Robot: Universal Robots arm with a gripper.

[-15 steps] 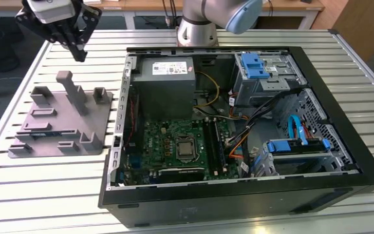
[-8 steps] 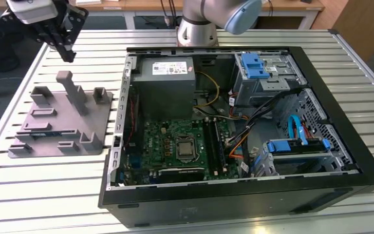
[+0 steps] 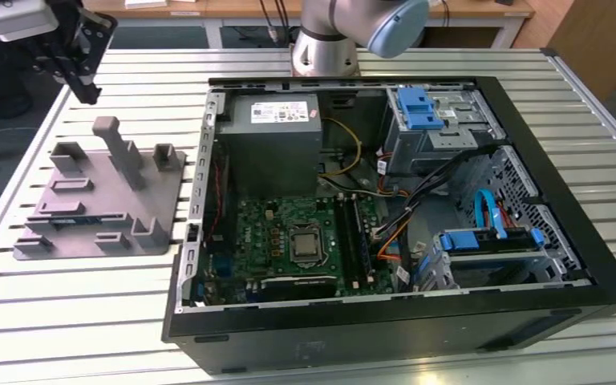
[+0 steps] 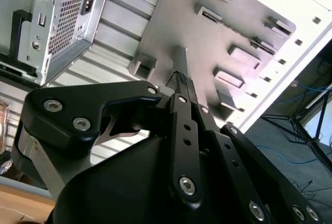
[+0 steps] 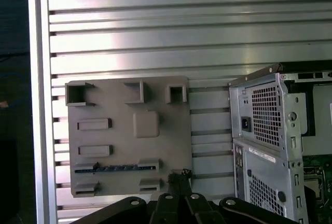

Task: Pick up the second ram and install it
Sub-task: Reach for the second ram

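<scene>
One gripper (image 3: 86, 90), fingers closed together and holding nothing, above the grey holder on the exterior view's left. One second ram (image 5: 114, 168) stands on its long edge in a slot near an edge of the single grey holder (image 3: 126, 172). One open computer case (image 3: 565, 309) stands beside the holder.

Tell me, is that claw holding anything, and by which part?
Nothing is held. The gripper hangs with jaws shut and empty over the grey holder; the second ram stands in it.

My exterior view looks down steeply on the open computer case (image 3: 394, 322) and grey holder (image 3: 99, 192); both wrist views, behind the gripper (image 4: 180, 77), share that holder and the case's rear corner.
</scene>
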